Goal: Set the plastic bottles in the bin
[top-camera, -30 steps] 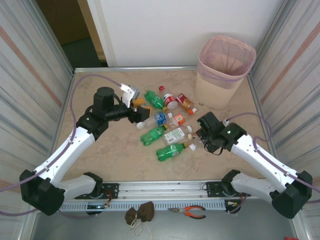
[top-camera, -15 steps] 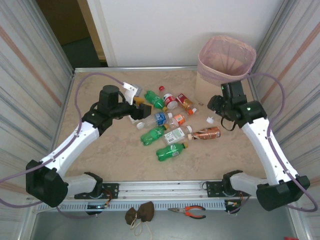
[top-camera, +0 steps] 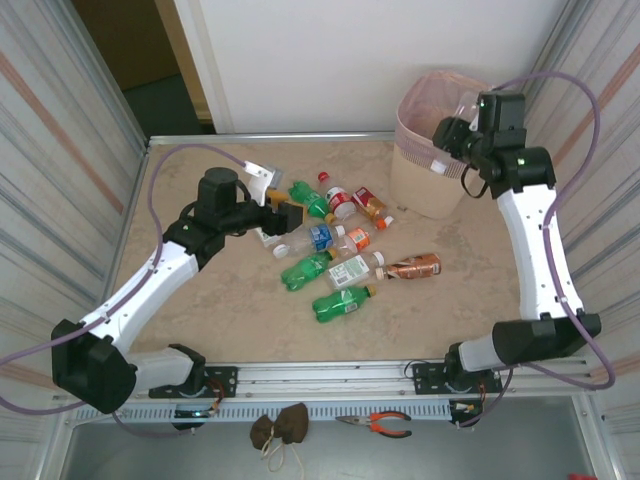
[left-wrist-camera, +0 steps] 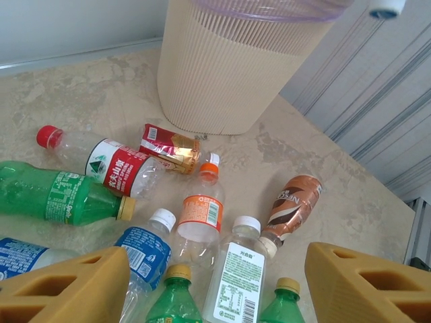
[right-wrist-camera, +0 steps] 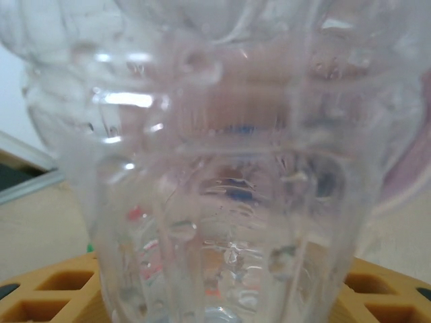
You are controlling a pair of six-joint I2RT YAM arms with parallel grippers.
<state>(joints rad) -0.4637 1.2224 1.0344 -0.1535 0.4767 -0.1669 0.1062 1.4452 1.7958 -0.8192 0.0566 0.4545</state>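
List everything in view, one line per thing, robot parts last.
green bottles: three, green, mid-table cluster
labelled bottles: about six, clear with blue, red, orange or white labels, same cluster
brown bottle: one, coppery brown, right edge of the cluster
held bottle: one, clear, at the bin's rim
bin: one, beige with pink rim, far right corner
pliers: one, orange handles, front ledge
cloth bundle: one, brown, left of the pliers
left gripper: one, orange fingers, open above the cluster
right gripper: one, orange fingers, closed on the held bottle
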